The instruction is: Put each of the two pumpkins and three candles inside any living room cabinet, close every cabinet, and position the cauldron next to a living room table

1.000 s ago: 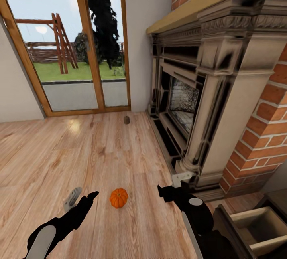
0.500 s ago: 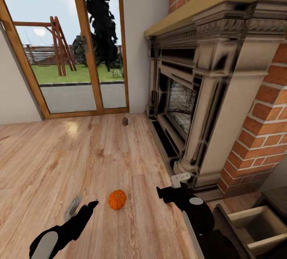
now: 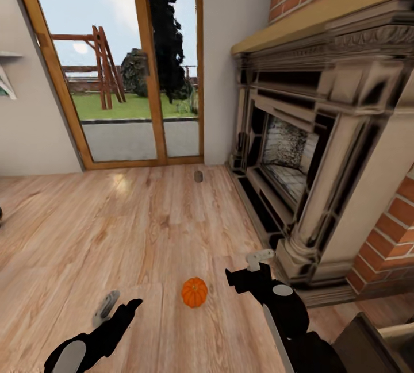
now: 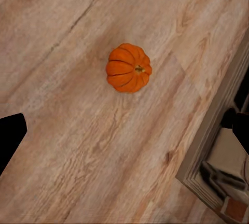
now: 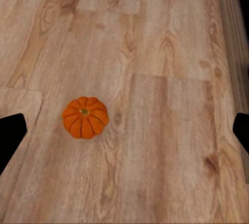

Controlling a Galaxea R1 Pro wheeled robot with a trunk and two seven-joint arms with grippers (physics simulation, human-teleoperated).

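One orange pumpkin lies on the wooden floor between my two grippers, also seen as the pumpkin in the left wrist view and the pumpkin in the right wrist view. My left gripper hovers open to its left, nothing between the fingers; my left gripper has only floor in its gap. To the right of the pumpkin, my right gripper is open and empty, as my right gripper confirms. A small candle stands far ahead near the fireplace. A corner of the dark cabinet shows at the bottom right.
The brick-and-stone fireplace fills the right side, its base reaching close to my right arm. A glass patio door closes the far wall. Open wooden floor stretches ahead and to the left.
The whole picture has shifted right, so the camera has turned left; the cabinet's open drawer has slid nearly out of view. Both grippers keep their places and stay open.
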